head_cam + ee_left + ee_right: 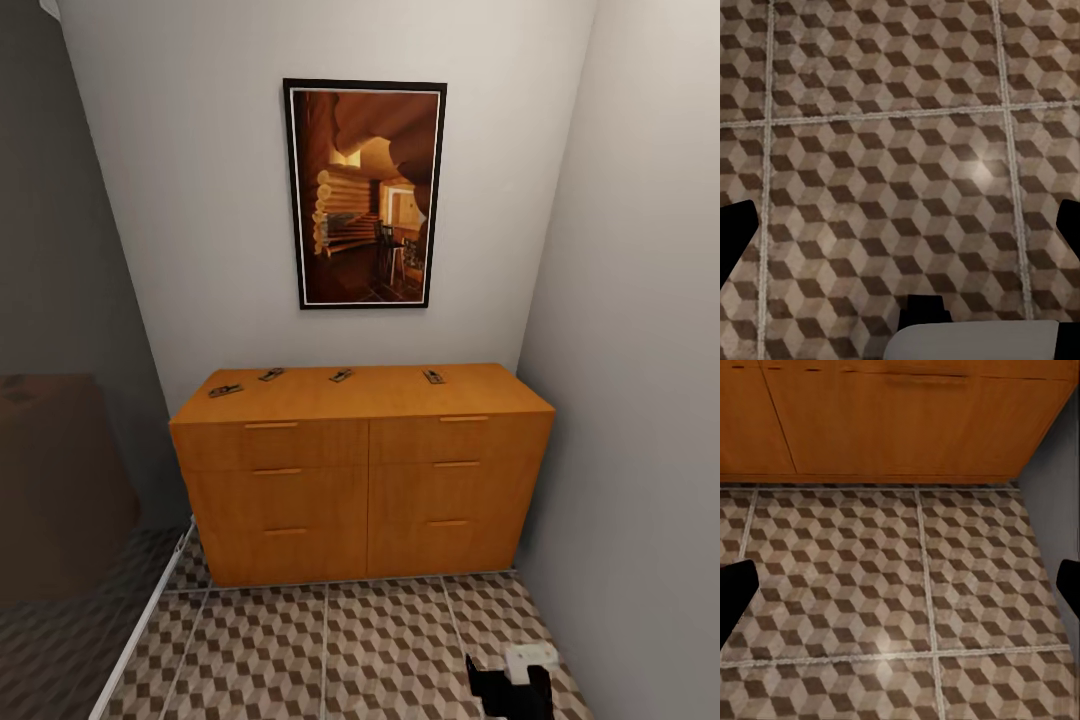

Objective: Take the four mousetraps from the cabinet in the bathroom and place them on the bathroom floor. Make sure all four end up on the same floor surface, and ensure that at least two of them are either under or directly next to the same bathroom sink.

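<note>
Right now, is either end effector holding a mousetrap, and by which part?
Nothing is held. All four mousetraps lie on the cabinet top; both wrist views show fingers spread wide over bare floor tiles.

Four mousetraps (225, 391) (271, 375) (341, 376) (433, 377), one cabinet (362, 480), one picture (364, 194).

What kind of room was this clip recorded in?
Probably a narrow corner of a home bathroom: cube-patterned floor tiles, a low wooden cabinet against the wall, a framed picture above it. No sink or toilet visible.
</note>
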Robot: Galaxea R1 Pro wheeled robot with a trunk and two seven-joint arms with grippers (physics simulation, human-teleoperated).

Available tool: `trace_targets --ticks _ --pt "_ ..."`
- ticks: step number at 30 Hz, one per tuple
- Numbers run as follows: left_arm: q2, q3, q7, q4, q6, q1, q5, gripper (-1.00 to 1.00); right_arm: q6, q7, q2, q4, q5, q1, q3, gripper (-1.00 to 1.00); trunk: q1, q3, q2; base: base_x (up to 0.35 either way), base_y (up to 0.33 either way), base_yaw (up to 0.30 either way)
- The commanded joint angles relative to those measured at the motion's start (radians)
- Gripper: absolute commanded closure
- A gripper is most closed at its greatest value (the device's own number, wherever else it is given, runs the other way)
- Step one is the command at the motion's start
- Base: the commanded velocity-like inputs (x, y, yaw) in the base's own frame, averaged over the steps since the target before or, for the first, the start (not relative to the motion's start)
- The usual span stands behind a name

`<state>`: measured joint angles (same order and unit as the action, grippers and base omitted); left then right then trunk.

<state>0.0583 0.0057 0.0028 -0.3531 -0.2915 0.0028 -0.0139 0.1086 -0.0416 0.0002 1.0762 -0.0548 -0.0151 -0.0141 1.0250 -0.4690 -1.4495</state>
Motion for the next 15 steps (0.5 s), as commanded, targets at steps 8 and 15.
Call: trace_targets --ticks 8,15 --pt "0.0 0.0 0.0 -0.001 -0.001 0.0 -0.001 -1.0 0.225 -0.006 0.001 0.266 -0.006 0.0 -0.001 -1.0 0.0 -0.001 -0.001 0.0 0.0 0.0" --pt "0.0 0.0 0.0 -0.001 -0.001 0.0 -0.002 -1.0 0.364 -0.01 0.0 0.426 -0.013 0.0 0.002 -1.0 0.0 -0.001 -0.001 0.0 0.0 0.0"
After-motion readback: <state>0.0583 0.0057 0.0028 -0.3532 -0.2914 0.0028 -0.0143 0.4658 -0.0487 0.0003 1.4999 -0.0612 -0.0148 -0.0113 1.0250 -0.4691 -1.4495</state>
